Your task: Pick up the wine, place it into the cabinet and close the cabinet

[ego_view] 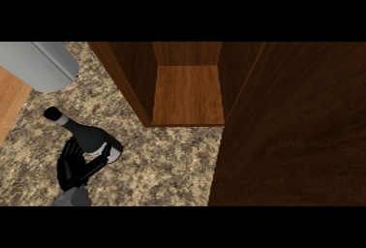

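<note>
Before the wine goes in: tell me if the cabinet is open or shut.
Open. The cabinet shows its bare wooden shelf, and its door stands swung out at the right.

Cabinet (187, 92) interior open, shelf bare, mouth at 12 o'clock. Open cabinet door (300, 131) walls off 3 o'clock side. Granite counter (168, 164) free between. Grey rounded object (44, 65) blocks 10 o'clock corner.

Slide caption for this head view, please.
Left hand curled round the wine bottle on the counter, open cabinet ahead.
</note>
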